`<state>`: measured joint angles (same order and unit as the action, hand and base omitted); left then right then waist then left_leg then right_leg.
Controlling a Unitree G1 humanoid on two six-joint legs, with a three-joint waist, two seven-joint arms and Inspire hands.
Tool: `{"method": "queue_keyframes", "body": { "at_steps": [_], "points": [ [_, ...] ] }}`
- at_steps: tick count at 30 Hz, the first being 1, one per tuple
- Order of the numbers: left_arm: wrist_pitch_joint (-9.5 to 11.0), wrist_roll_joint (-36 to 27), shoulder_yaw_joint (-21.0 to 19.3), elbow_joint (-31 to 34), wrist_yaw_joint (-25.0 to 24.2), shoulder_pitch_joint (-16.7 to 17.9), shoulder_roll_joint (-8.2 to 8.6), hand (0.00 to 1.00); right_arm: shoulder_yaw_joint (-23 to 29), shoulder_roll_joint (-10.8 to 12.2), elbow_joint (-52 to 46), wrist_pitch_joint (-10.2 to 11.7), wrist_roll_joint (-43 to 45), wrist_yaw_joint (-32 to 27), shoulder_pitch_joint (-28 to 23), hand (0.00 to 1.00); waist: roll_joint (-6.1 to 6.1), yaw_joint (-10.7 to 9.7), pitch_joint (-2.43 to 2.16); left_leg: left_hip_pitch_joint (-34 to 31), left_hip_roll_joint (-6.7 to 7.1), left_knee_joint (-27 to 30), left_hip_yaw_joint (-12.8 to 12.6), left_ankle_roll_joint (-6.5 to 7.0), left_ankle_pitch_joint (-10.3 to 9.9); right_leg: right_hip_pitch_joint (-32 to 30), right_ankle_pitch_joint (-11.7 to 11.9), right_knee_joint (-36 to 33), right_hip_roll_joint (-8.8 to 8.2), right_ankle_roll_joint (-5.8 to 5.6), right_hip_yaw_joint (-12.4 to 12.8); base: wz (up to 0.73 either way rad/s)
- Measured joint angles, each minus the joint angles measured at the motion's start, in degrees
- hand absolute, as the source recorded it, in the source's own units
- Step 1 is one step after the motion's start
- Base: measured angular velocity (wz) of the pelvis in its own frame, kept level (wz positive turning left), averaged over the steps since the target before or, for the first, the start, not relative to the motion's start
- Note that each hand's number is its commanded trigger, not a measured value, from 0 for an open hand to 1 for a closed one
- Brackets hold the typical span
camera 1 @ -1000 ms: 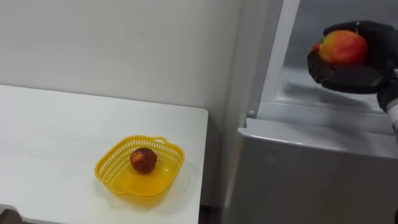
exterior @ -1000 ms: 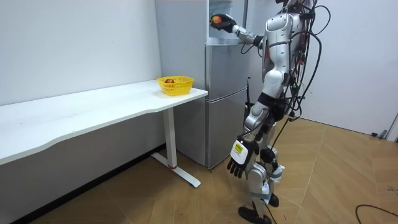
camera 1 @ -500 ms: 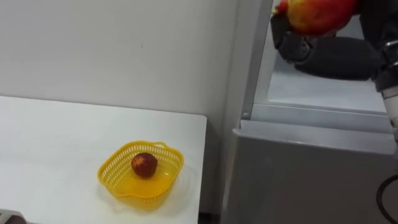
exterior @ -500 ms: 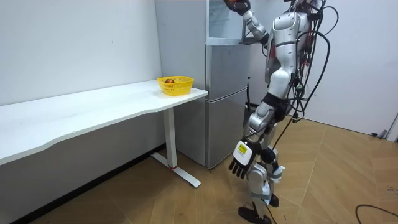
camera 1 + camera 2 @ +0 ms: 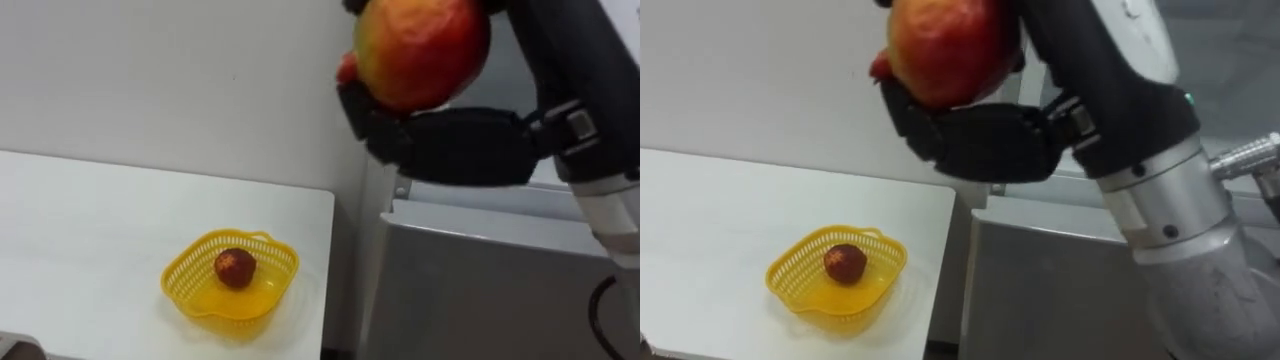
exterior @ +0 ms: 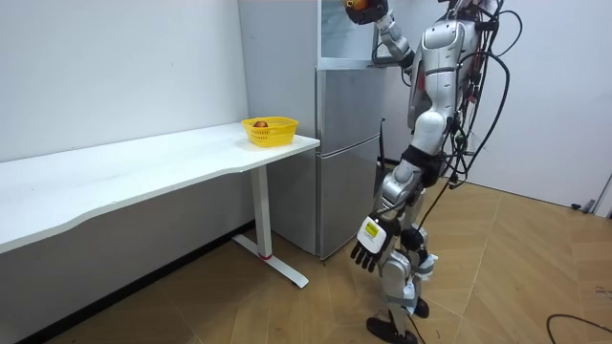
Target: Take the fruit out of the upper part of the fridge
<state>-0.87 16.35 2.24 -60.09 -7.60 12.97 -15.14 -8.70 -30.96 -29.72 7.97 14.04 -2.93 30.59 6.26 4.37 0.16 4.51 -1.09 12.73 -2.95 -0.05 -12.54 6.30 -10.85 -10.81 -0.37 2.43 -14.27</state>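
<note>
A large red and yellow fruit (image 5: 420,50) (image 5: 945,45) is held up close before my head, in front of the wall just left of the fridge. My right hand (image 5: 450,145) (image 5: 980,140) cups it from below, fingers curled round it. In the room view the fruit (image 6: 357,8) sits level with the open upper fridge compartment (image 6: 337,33). My left hand (image 6: 366,250) hangs by my thigh with relaxed fingers, holding nothing.
A yellow basket (image 5: 185,270) (image 5: 785,270) (image 6: 269,129) with a small dark red fruit (image 5: 235,268) stands near the right end of the white table (image 5: 80,230). The grey fridge (image 5: 480,290) (image 6: 344,143) stands right beside the table. I stand facing it.
My right hand has drawn the fruit out of the upper fridge compartment, leftward and nearer to my head. The left hand stays hanging.
</note>
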Motion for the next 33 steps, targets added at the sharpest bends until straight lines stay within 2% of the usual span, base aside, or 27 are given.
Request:
{"method": "queue_keyframes", "body": {
  "at_steps": [4,7,10,12,16,20,22,24,28,30,33],
  "points": [
    [0.0,0.2,0.0,0.0,-0.5,-1.0,-0.35,0.0,-2.8,0.1,-0.4,0.3,2.2,1.7,0.2,1.0,1.09,2.2,0.14,-0.5,0.04,-0.1,0.0,0.0,0.0,-0.4,0.0,0.0,-0.05,0.0,-0.2,0.01],
    [0.1,0.0,0.0,-0.5,-0.9,-1.2,-1.21,0.0,-4.9,0.5,-0.2,0.0,2.2,4.3,0.2,1.0,2.08,3.9,0.22,-0.9,0.18,-0.1,0.5,0.02,0.0,-0.4,0.0,0.0,0.24,0.0,-0.4,0.08],
    [0.1,0.0,0.0,-2.5,-1.0,-2.0,-1.33,0.0,-7.3,1.0,0.3,-0.1,2.1,6.9,0.2,1.0,2.91,5.3,0.54,-0.8,0.13,0.0,0.6,0.02,0.0,-0.3,0.0,0.1,0.31,0.0,-0.4,0.02],
    [0.1,0.0,0.0,-3.4,-1.4,-2.8,-1.33,0.0,-8.8,1.9,1.2,0.2,2.4,7.6,0.2,1.0,3.6,5.8,0.89,-1.6,0.16,0.1,1.7,-0.01,0.0,-0.4,0.0,0.1,0.19,-0.01,-1.7,0.22],
    [0.1,0.2,-0.2,-4.1,-2.4,-3.3,-1.4,0.0,-10.5,2.1,4.1,0.0,4.9,7.5,0.2,1.0,4.35,7.2,0.74,-2.8,0.37,0.2,2.7,-0.03,0.0,-1.0,0.0,0.1,-0.26,-0.04,-3.0,0.17],
    [0.1,0.1,-0.2,-4.4,-2.9,-4.7,-1.75,0.0,-14.0,2.3,11.3,-0.5,6.8,7.2,0.2,1.0,5.45,9.8,1.16,-3.8,0.54,0.7,3.2,-0.02,0.0,-1.5,0.0,0.1,-0.2,-0.04,-3.2,0.07],
    [0.1,0.1,-0.2,-4.4,-2.7,-5.3,-1.86,0.0,-15.9,2.8,15.9,-0.6,6.8,7.2,0.2,1.0,5.89,10.4,1.25,-4.1,0.63,1.0,3.4,0.0,0.0,-1.6,0.0,0.2,-0.09,-0.04,-3.5,0.09],
    [0.1,0.1,0.1,-4.5,-2.6,-5.8,-2.27,0.0,-17.3,3.3,20.4,-1.1,6.8,7.3,0.2,1.0,6.32,11.5,1.05,-5.1,0.83,1.4,4.1,0.07,-0.1,-2.3,0.0,0.1,-0.31,-0.04,-4.1,0.11],
    [0.1,0.0,0.3,-4.4,-2.4,-6.2,-2.67,0.0,-17.3,4.1,28.4,-1.3,8.1,6.5,0.5,1.0,6.82,12.1,1.03,-6.1,0.95,2.8,4.8,0.16,-0.1,-2.6,0.0,0.0,-0.67,-0.06,-5.1,0.17],
    [0.0,0.0,0.3,-4.4,-1.8,-6.3,-3.1,0.0,-17.3,4.1,33.9,-2.2,9.0,6.1,0.5,1.0,7.57,13.1,1.23,-7.0,0.94,3.1,5.3,0.13,-0.1,-2.8,0.0,0.0,-0.66,-0.06,-6.0,0.11],
    [-0.2,-0.4,1.2,-4.5,-1.5,-6.6,-3.77,0.0,-18.1,4.1,38.3,-3.1,9.1,5.6,0.9,1.0,8.36,13.4,1.13,-8.0,0.91,3.0,5.7,0.1,-0.1,-3.5,0.0,0.0,-0.66,-0.06,-6.5,0.09]
  ]
}}
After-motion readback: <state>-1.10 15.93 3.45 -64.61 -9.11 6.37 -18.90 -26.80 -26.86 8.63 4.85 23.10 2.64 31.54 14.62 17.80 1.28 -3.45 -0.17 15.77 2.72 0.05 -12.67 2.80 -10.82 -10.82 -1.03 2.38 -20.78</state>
